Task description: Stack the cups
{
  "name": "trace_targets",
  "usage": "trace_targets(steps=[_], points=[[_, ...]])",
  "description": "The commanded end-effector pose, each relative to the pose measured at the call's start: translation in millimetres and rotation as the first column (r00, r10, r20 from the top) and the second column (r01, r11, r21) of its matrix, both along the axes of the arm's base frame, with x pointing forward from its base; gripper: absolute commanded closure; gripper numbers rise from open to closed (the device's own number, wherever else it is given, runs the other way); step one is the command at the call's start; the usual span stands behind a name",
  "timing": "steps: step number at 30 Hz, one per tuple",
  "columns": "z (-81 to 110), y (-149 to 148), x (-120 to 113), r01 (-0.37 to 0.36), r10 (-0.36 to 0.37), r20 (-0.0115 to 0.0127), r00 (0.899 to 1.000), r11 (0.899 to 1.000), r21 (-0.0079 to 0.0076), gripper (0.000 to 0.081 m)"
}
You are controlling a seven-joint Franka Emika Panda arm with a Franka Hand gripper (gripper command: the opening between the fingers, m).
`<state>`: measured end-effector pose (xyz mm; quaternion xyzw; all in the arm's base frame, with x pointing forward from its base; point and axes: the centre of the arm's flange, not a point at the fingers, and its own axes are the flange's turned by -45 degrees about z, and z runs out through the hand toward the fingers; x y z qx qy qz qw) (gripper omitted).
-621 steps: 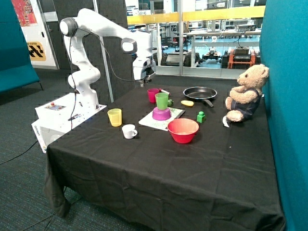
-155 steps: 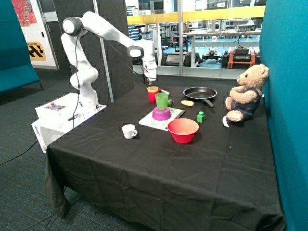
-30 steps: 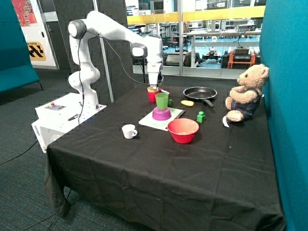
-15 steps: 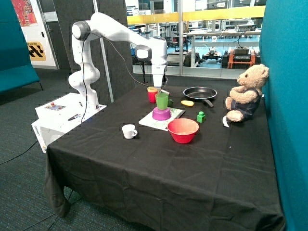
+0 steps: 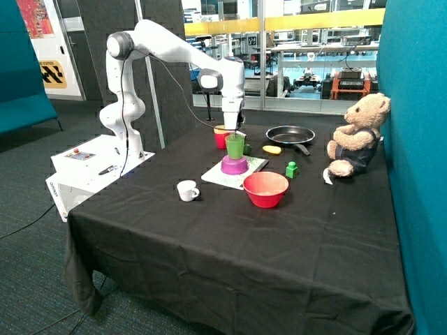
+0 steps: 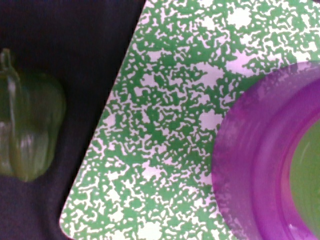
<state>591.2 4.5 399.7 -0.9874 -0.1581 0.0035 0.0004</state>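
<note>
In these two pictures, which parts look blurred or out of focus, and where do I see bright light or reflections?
Wrist view: the purple bowl and the green pepper are soft and blurred, while the speckled board is fairly clear. Outside view: the table things look sharp, the glass wall behind shows bright light, and the black cloth is evenly lit without glare. The gripper hangs above the green cup.

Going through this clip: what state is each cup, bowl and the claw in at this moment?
yellow cup: nested in the red-pink cup
red-pink cup: upright on the table
green cup: upright, on the purple bowl
purple bowl: upside down on the speckled board
red bowl: upright
claw: above the green cup
</note>
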Motion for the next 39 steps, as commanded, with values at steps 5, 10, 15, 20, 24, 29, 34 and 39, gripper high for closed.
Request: trace_targets(steps=[5,10,15,20,24,29,34,39], points=[[-12.2,-5,2,0.024,-0.024,0.007,1.0,1.0,0.0004,0.0427],[-11.3,-4,4,0.029,-0.029,0.007,1.0,1.0,0.0004,0.0597],[-10.4,-2,5,0.037,-0.037,0.007,0.999,0.999,0.0004,0.0798],[-10.0,-1,6,0.044,-0.044,0.007,0.999,0.999,0.0004,0.0808],[-9.3,-1,7,0.048,-0.048,0.007,0.999,0.999,0.0004,0.0808],[-9.0,-3,9,0.052,-0.052,0.007,0.999,0.999,0.0004,0.0808],[-9.8,-5,11,0.054,-0.054,0.007,0.998,0.999,0.0004,0.0808],[-11.4,-8,10,0.056,-0.056,0.007,0.998,0.998,0.0004,0.0808]])
